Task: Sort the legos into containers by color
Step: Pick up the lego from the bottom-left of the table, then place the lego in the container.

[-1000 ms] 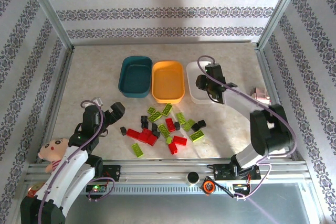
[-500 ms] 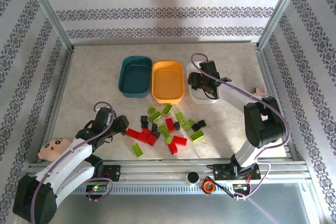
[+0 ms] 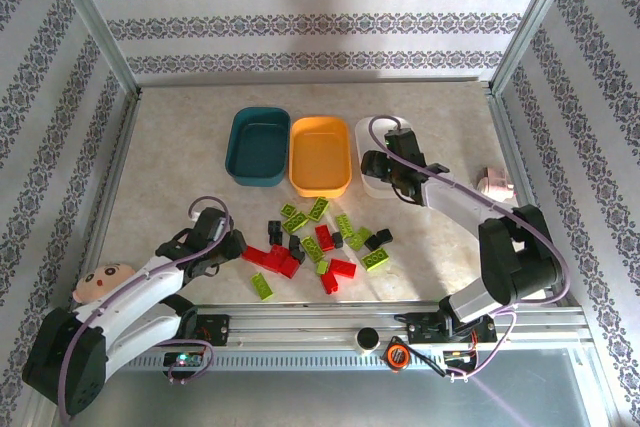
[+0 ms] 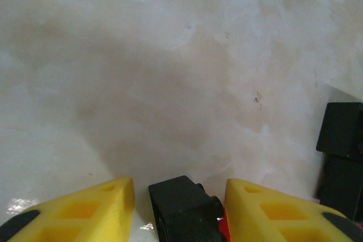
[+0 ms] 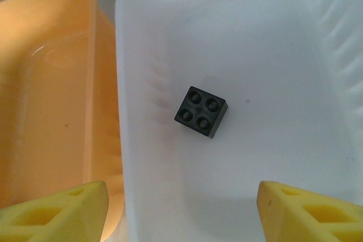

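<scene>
A pile of red, lime green and black legos (image 3: 315, 242) lies in the middle of the table. At the pile's left edge my left gripper (image 3: 233, 245) is low over the table. In the left wrist view a small black lego (image 4: 184, 208) sits between its yellow fingers (image 4: 96, 208), with a narrow gap still showing on the left side. My right gripper (image 5: 181, 202) hangs open over the white container (image 5: 136, 140), where one black lego (image 5: 201, 111) lies loose on the floor. The orange-yellow container (image 3: 320, 152) and the dark teal container (image 3: 258, 147) stand to the white one's left.
A doll (image 3: 100, 282) lies at the near left by the left arm's base. A small pink object (image 3: 495, 184) sits at the right edge. Another black brick (image 4: 340, 140) stands just right of the left gripper. Metal frame rails border the table.
My left gripper swung right to the pile's left edge and narrowed around the black lego. My right gripper opened over the white container, and the black lego now lies loose in it.
</scene>
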Controlling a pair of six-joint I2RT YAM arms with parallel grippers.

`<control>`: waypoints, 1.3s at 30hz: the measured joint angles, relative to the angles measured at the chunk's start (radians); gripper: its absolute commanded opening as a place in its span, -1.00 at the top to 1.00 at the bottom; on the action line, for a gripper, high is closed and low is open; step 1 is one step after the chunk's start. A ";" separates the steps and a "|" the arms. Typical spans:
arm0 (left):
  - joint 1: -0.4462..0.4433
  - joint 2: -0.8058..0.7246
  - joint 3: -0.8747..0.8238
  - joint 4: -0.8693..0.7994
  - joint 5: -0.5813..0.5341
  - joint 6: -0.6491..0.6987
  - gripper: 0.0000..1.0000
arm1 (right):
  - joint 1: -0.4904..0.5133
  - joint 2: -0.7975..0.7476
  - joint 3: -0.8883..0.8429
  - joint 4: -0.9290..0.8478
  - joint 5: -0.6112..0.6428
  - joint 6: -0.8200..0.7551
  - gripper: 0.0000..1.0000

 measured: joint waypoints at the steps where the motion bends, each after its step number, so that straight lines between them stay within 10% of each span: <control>1: 0.000 0.001 0.000 0.000 -0.003 -0.001 0.11 | 0.000 -0.010 -0.005 0.002 0.000 0.000 -0.40; 10: 0.000 -0.003 -0.017 0.050 -0.004 -0.016 0.66 | 0.002 -0.056 -0.056 0.011 0.005 0.000 -0.39; 19: -0.013 -0.008 0.142 0.016 0.026 0.017 0.71 | 0.000 -0.205 -0.170 0.025 0.031 0.012 -0.39; 39: -0.235 1.226 1.387 0.251 0.224 0.140 0.62 | 0.000 -0.602 -0.476 -0.069 0.089 0.108 -0.40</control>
